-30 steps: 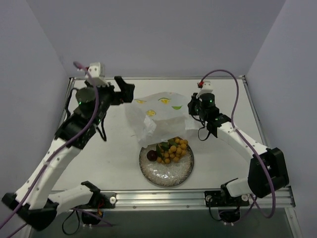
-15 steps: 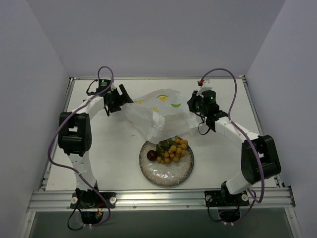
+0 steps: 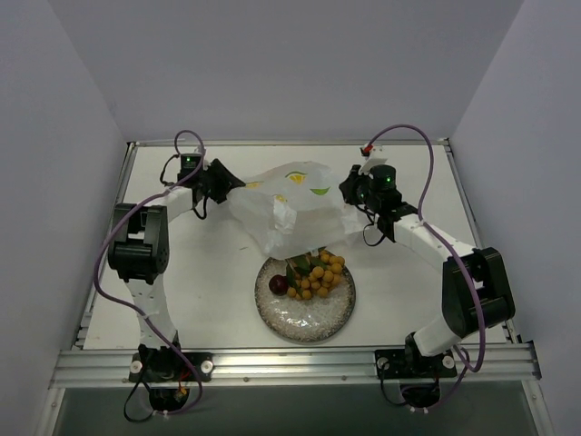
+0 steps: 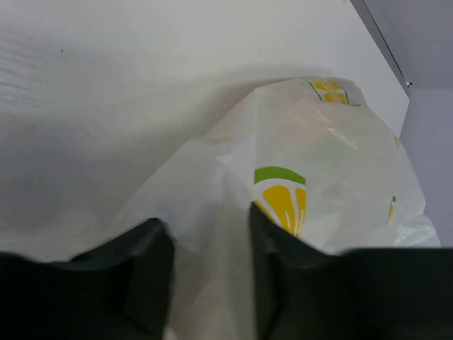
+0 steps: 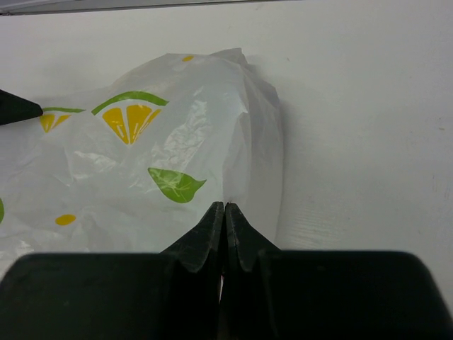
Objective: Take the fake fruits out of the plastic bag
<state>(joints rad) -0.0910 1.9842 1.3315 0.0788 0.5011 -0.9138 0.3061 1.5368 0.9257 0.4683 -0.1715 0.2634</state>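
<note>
The plastic bag (image 3: 292,202), white with lemon prints, lies puffed up in the middle of the table, its near end hanging over a speckled glass plate (image 3: 309,332). On the plate lie two of the fake fruits: a bunch of yellow-orange berries (image 3: 320,274) and a maroon ball (image 3: 279,284). My left gripper (image 3: 232,182) is at the bag's left edge. In the left wrist view its jaws (image 4: 209,237) stand open astride a fold of the bag (image 4: 311,156). My right gripper (image 5: 225,207) is shut on the bag's (image 5: 141,163) right edge (image 3: 349,193). Anything inside the bag is hidden.
The white table (image 3: 200,282) is bounded by a metal rail (image 3: 290,365) along the near edge and grey walls on the other three sides. Purple cables loop above both arms.
My left arm has swung down and in, bringing its gripper to the bag's left edge, and its jaws have narrowed. The bag has puffed up and shifted slightly. The right gripper keeps its hold.
</note>
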